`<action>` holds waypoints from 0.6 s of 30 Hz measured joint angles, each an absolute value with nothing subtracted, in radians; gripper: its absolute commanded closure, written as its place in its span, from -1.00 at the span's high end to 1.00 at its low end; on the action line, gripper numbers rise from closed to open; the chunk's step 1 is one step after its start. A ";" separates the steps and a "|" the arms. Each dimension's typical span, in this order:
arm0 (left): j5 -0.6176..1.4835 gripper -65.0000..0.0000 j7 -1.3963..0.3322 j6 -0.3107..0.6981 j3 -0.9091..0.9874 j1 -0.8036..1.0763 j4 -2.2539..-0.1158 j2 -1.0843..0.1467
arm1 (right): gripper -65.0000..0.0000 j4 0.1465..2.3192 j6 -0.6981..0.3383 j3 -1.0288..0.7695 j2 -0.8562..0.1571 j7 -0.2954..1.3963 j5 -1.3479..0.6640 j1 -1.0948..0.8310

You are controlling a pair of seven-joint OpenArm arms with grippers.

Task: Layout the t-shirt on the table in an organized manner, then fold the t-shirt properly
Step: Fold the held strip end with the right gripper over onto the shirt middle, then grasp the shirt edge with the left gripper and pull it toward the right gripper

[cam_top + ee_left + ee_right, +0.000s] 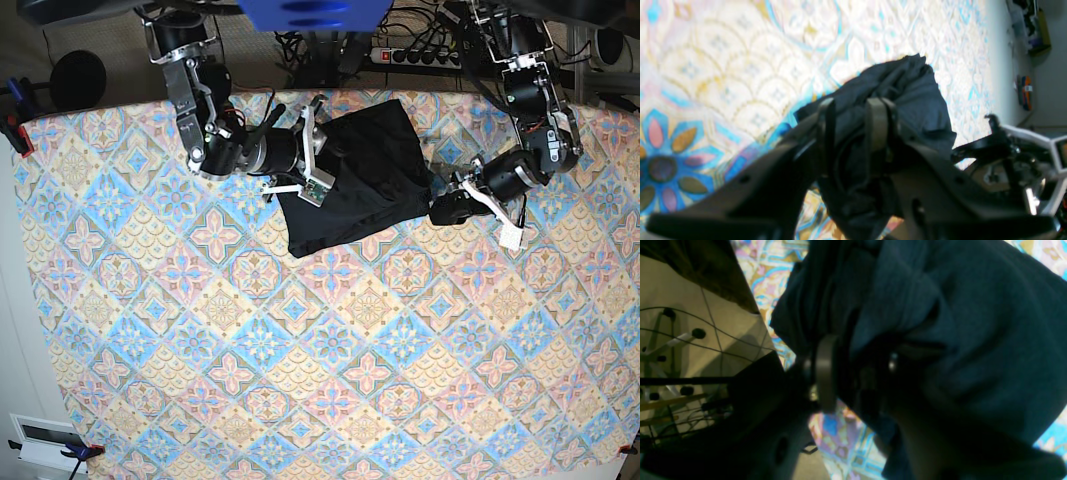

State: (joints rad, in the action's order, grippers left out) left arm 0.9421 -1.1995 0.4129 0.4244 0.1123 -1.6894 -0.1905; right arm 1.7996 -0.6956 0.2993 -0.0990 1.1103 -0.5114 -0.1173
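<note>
The black t-shirt (360,190) lies bunched in a rough rectangle at the back of the table (300,350). My left gripper (438,208) sits at its right edge. In the left wrist view the left gripper (851,123) is shut on a gathered fold of the t-shirt (907,86), lifted off the patterned table (723,66). My right gripper (322,150) is at the shirt's upper left corner. In the right wrist view the t-shirt (973,323) drapes over the right gripper (857,373). One finger pad (825,373) shows and the other is buried in cloth.
A power strip (420,55) and cables lie behind the table's back edge. A clamp (15,130) grips the left edge. A white box (45,440) sits off the front left corner. Floor and cables (690,340) show beside the table.
</note>
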 measured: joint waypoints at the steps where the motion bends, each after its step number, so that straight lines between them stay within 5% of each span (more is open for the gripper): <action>1: 0.937 -0.57 -1.220 0.413 0.424 0.104 -1.689 -0.191 | -0.26 1.800 -0.696 0.299 -0.101 1.111 -0.511 -0.126; 7: 0.937 -0.57 -1.224 0.413 0.424 0.094 -1.689 -0.191 | -0.33 1.799 -0.696 0.304 -0.099 1.066 -0.508 -0.128; 15: 0.938 -0.57 -1.224 0.413 0.424 0.094 -1.689 -0.191 | -0.99 1.797 -0.696 0.304 -0.099 1.069 -0.508 -0.123; 18: 0.938 -0.57 -1.224 0.413 0.424 0.094 -1.689 -0.191 | -0.99 1.798 -0.696 0.308 -0.100 1.073 -0.508 -0.125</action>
